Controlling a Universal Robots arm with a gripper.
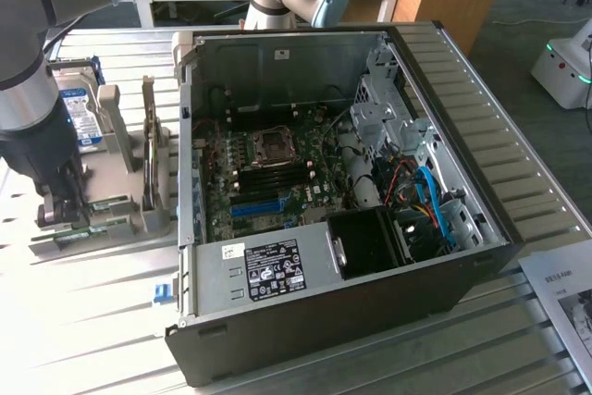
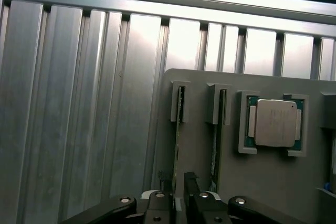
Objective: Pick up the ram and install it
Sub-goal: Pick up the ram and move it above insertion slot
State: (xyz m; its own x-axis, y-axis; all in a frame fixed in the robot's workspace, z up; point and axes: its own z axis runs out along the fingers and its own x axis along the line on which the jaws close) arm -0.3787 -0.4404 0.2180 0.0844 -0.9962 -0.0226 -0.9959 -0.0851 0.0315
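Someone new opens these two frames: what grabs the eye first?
The open computer case dominates the middle of the exterior view, motherboard exposed. At that view's left the robot arm hangs over a grey holder. In the wrist view the open gripper straddles the ram, which stands on edge next to a second stick and a silver processor chip.

- The gripper (image 2: 178, 183) has its two dark fingers apart, one on each side of the ram (image 2: 180, 103), not clamped on it.
- The ram stands on edge in a slot of the grey holder (image 2: 199, 145).
- A second stick (image 2: 222, 106) stands on edge in the next slot, parallel to the ram.
- A CPU (image 2: 273, 123) lies flat in a recess just beside the second stick.
- The holder rests on a ribbed metal table (image 2: 79, 108).
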